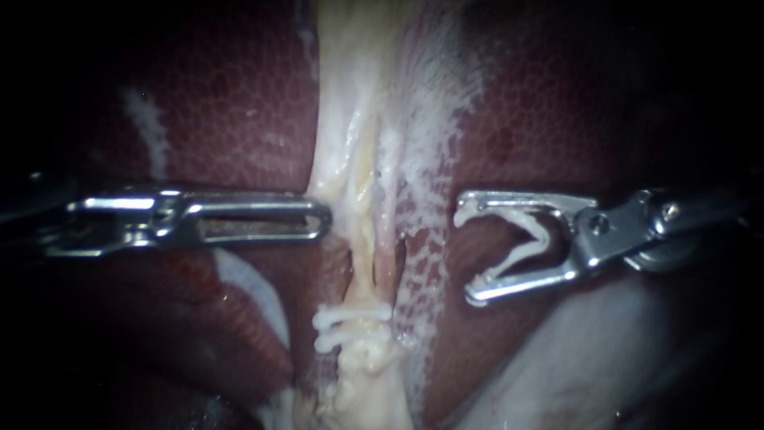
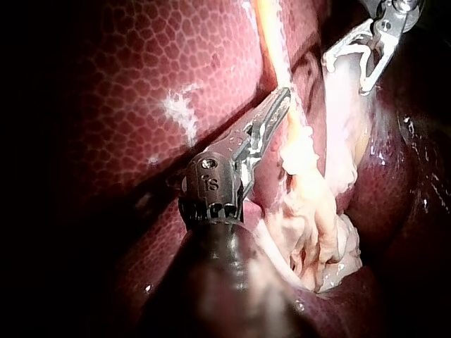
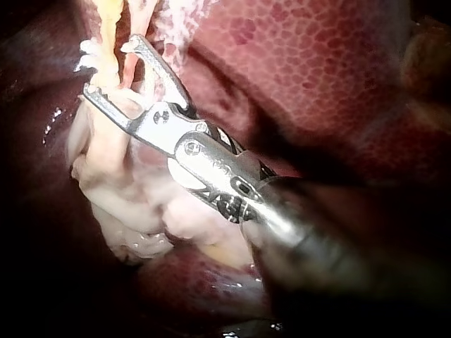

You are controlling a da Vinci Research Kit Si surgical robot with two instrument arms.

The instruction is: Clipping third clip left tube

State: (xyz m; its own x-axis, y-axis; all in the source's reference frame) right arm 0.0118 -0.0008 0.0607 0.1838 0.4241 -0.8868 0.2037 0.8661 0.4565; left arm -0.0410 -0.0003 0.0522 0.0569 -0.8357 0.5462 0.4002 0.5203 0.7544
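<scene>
Loaded white clip (image 1: pixel 516 256) sits in the right instrument (image 1: pixel 466 252), whose claw stands wide yet grasps it from both sides, well right of the left tube (image 1: pixel 362 251) and not around it. Just below on that tube lie two clips (image 1: pixel 354 316). Left of it, the left instrument (image 1: pixel 318 219) has its claw clenched on pale tissue (image 1: pixel 342 159). Approach is the step, I judge: straddle the tube above those clips, then squeeze.

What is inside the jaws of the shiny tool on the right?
A white clip, bent like a V, held by the right instrument. Nothing else is inside it yet. Dark red liver shows behind; what lies under the jaws is hidden.
</scene>
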